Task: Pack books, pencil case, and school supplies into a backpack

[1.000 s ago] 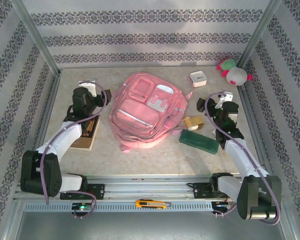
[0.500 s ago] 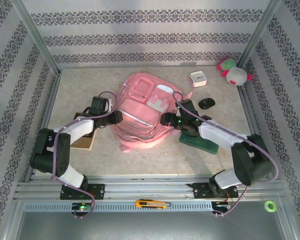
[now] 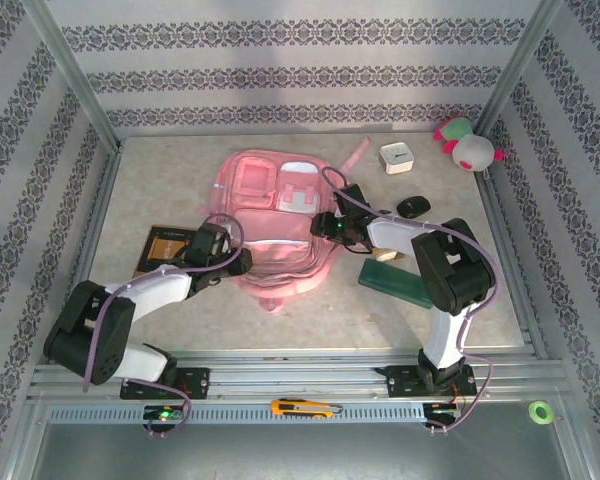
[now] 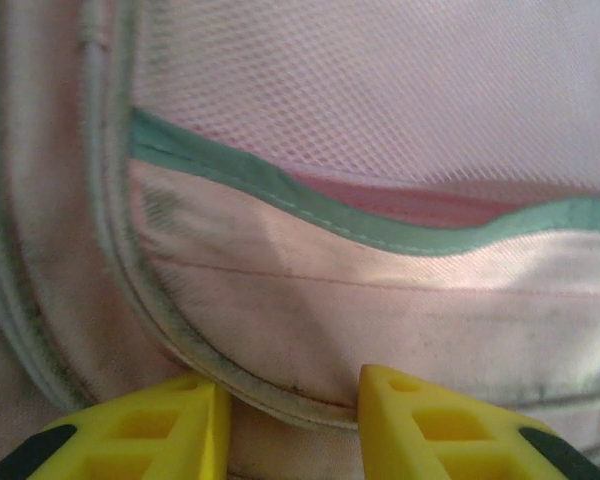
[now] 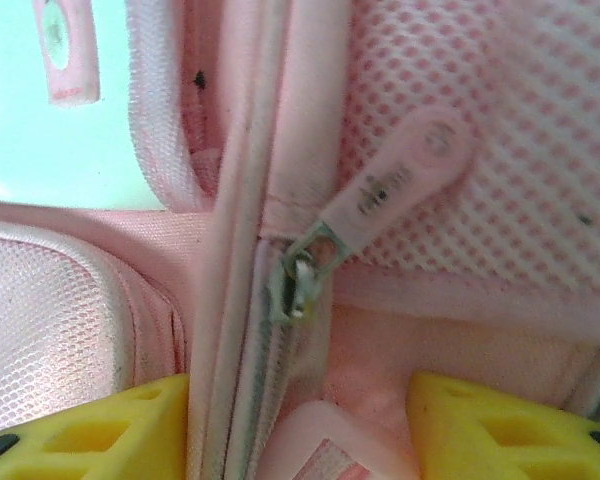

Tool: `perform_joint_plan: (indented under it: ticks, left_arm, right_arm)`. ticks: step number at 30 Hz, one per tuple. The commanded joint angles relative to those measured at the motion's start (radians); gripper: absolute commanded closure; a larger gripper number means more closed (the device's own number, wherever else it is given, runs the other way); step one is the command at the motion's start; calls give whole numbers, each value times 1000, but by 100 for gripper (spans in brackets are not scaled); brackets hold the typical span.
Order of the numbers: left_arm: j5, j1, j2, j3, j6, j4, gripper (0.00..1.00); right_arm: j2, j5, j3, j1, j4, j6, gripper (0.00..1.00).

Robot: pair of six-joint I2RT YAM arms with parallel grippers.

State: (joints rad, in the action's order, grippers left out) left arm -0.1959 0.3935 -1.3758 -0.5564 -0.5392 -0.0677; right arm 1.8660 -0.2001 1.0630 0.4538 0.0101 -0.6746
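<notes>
Left end effector [image 4: 285, 400]: swung in from left of backpack [image 3: 255, 180], narrowed, jaws apart astride its piped seam [image 4: 180, 350]. Right end effector [image 5: 300, 400]: swung in from right, narrowed, apart around zip slider [image 5: 295, 280]. Found backpack flat on surface [image 3: 150, 180], shifted; judged opening underway, packing unstarted.

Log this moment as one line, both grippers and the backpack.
left gripper: astride backpack piped edge, grip unclear | right gripper: jaws apart astride zip track, zip pull ahead
</notes>
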Motion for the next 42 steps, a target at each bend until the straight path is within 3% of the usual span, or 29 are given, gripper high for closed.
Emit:
perform_joint_plan:
  ticks: [1,5,8,15,19,22,26,29,38,42]
  left_arm:
    - [-64,68,74,6,21,103,54]
    - [9,67,198,-86,200,221,38]
    - [-40,67,238,-161,430,243,28]
    - [-213,72,146,-290,961,327,29]
    - [-372,81,39,-370,1290,507,26]
    - [-347,83,-46,-424,1411,560,27]
    - [-230,85,-104,-396,1492,423,25]
    - [-207,85,-132,-357,1524,289,23]
    - [-179,88,-276,-421,1578,335,19]
    - [-125,90,-317,-412,1561,252,19]
  right_arm:
    - [-30,-70,2,36,-71,-1,44]
    - [-226,-23,-110,4,-45,24,40]
    - [-408,12,-214,-24,-31,47,40]
    - [-748,-7,-418,-90,-29,121,40]
    - [-864,-29,-495,-92,-52,163,38]
    - [-903,-56,-526,-87,-68,175,37]
    - [-933,-53,-551,-87,-70,185,37]
    - [-946,-46,-559,-86,-73,188,36]
    - [-959,-30,-561,-86,-75,192,36]
    - [-966,-21,-567,-89,-84,196,35]
